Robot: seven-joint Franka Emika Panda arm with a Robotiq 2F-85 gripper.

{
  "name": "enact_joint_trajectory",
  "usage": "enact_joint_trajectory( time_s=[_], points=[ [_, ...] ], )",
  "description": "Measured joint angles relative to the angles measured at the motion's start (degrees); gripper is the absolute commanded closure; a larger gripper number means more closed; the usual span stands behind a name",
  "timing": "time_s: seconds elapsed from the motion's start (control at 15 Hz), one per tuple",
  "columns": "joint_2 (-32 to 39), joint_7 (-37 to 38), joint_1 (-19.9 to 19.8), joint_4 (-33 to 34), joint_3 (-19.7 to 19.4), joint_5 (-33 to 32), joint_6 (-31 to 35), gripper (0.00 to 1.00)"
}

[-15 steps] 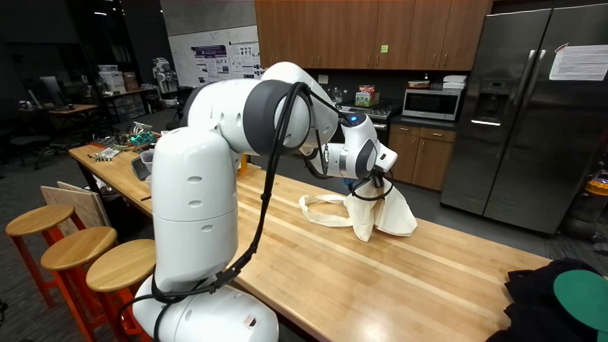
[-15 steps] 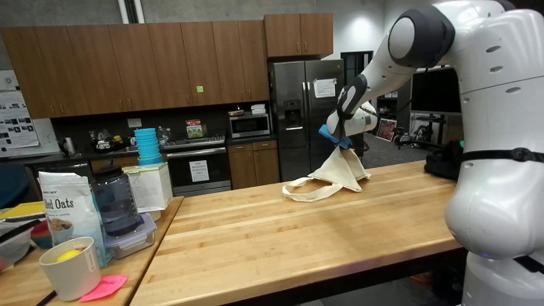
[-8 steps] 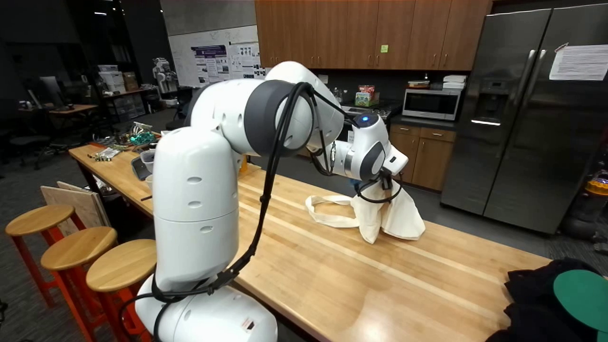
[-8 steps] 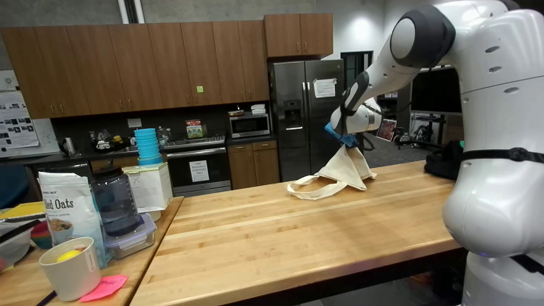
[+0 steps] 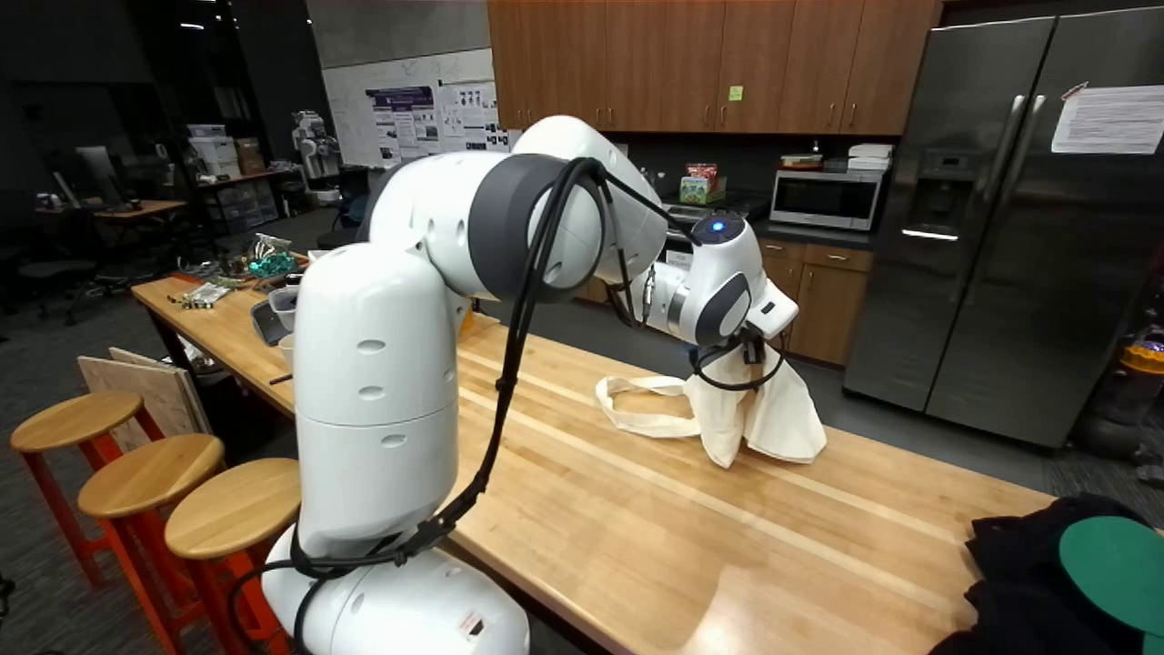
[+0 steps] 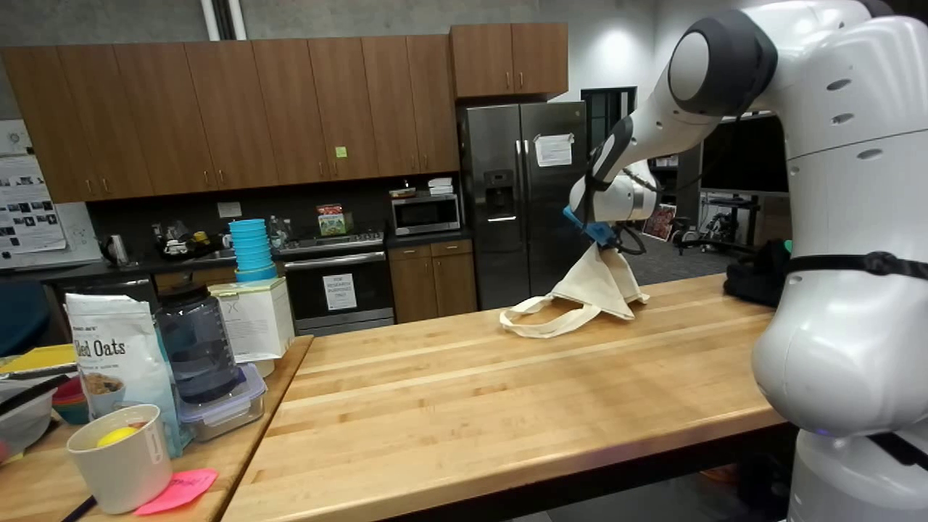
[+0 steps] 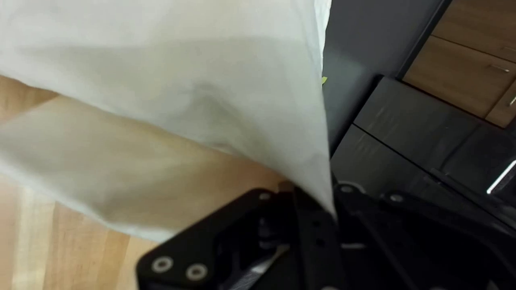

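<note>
One cream tote bag (image 5: 723, 420) stands tented on the desk (image 5: 627, 528) in an exterior view; since a second ago it and the robot's arm (image 5: 373, 364) have shifted slightly toward 3 o'clock, with the strap loop (image 5: 650, 426) trailing at 9 o'clock. The desk's far edge passes just beyond the bag at 1 o'clock. Wood stretches wide toward 6 o'clock, and a black bundle (image 5: 1018, 582) lies at 4 o'clock. Print on the paper of the refrigerator (image 5: 959, 282), at 2 o'clock, is too small to read.

In an exterior view with an oats pouch (image 6: 123, 355) off toward 9 o'clock, the tote bag has also moved toward 3 o'clock. The desk's near edge at 6 o'clock and its side edge at 8 o'clock are well apart from it. The pouch bears the word "Oats"; a sign (image 6: 339, 291) on the oven (image 6: 377, 283) reads "FOR RESEARCH PURPOSES ONLY".

Two cloth flaps fill the wrist view from 8 to 12 o'clock, narrowing into the end effector (image 7: 318, 197), whose jaws are pressed together, pinching the bag's peak. Grey floor (image 7: 350, 52) shows between 1 and 2 o'clock.
</note>
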Motion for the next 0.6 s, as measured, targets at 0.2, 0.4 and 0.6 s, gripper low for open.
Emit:
enact_joint_trajectory(
  time_s=[0.2, 0.4, 0.6],
  points=[
    [0.0, 0.0, -0.3, 0.3, 0.0, 1.0, -0.1, 0.99],
    [0.0, -0.1, -0.5, 0.6, 0.0, 1.9, -0.2, 0.99],
    [0.0, -0.1, -0.6, 0.7, 0.0, 2.1, -0.3, 0.99]
  ],
)
